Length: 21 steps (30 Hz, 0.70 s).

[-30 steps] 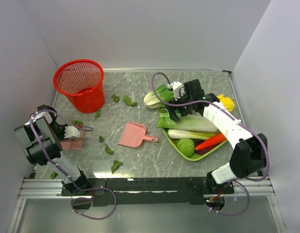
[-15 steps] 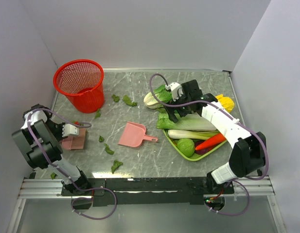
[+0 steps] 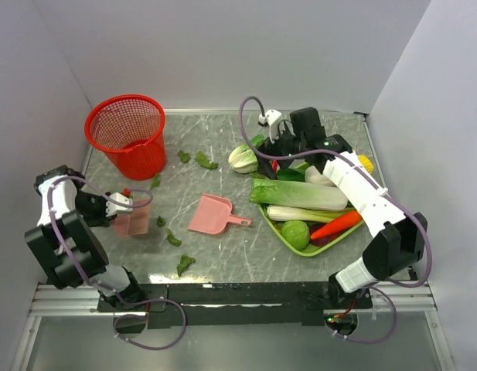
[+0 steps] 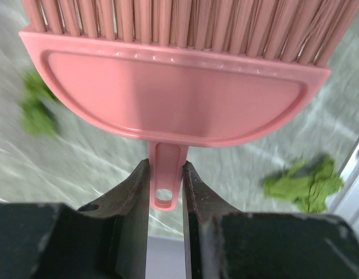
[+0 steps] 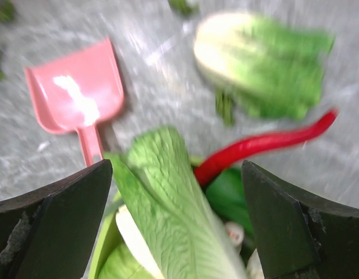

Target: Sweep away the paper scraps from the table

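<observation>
My left gripper (image 3: pixel 114 205) is shut on the handle (image 4: pixel 166 185) of a pink hand brush (image 3: pixel 133 221), held at the left of the table (image 3: pixel 223 143). The brush head (image 4: pixel 167 99) fills the left wrist view. Dark green paper scraps lie near it (image 3: pixel 161 222), (image 3: pixel 173 239), (image 3: pixel 184 264), (image 4: pixel 306 183), and more lie further back (image 3: pixel 206 162), (image 3: pixel 155 181). The pink dustpan (image 3: pixel 213 215) lies mid-table and also shows in the right wrist view (image 5: pixel 74 93). My right gripper (image 3: pixel 284 154) is open and empty (image 5: pixel 179 226) above a long cabbage leaf (image 5: pixel 167 209).
A red mesh basket (image 3: pixel 127 135) stands at the back left. A lime green tray (image 3: pixel 278 229) with toy vegetables lies at the right. A small pale cabbage (image 3: pixel 244 158) lies on the table beside it, with a red chilli (image 5: pixel 266 145) near it.
My left gripper has carried the brush to the right, towards the scraps. My right gripper has moved back from over the tray towards the small cabbage.
</observation>
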Tool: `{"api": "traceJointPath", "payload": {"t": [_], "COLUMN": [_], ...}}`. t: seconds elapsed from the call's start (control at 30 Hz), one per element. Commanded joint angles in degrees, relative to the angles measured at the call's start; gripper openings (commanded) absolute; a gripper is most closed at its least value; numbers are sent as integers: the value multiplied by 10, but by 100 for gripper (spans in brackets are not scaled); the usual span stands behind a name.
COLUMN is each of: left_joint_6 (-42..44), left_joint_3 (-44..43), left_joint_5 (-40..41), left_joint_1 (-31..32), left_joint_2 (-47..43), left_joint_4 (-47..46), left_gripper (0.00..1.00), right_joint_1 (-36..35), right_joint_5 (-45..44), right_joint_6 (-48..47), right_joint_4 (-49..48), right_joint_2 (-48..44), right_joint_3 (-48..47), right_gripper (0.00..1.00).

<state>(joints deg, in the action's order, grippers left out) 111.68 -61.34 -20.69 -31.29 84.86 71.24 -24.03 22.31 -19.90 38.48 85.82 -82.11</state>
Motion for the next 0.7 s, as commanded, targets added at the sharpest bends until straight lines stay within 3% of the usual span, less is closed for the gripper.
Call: {"api": "traceJointPath", "payload": {"t": [0.0,0.13,0.37,0.4,0.43,0.53,0.67], "left_joint_6": [-40,-138,-490,-529,-594,-650,-635], "left_joint_3": [14,1,-73,-76,-80,-107,-172], "left_joint_5": [-110,-214,-325,-326,-327,-324,-322], "left_joint_1": [62,142,297,309,325,377,438], "left_joint_2": [-79,-100,-79,-79,-79,-61,1], "left_joint_4": [72,57,-100,-160,-186,-226,-152], "left_gripper": [1,1,1,1,1,1,1], "right_joint_1": [-4,-3,-10,-12,-19,-28,-38], "right_joint_5": [82,141,201,206,215,224,243], "right_joint_6": [-29,-46,-40,-60,-134,-301,-524], "right_joint_4": [-43,-90,-135,-134,-127,-106,-44], "right_joint_2": [-34,-44,-58,-61,-63,-72,-83], "right_joint_3": [-21,-12,-10,-11,-14,-16,-20], "right_gripper": [100,100,96,94,92,91,89]}}
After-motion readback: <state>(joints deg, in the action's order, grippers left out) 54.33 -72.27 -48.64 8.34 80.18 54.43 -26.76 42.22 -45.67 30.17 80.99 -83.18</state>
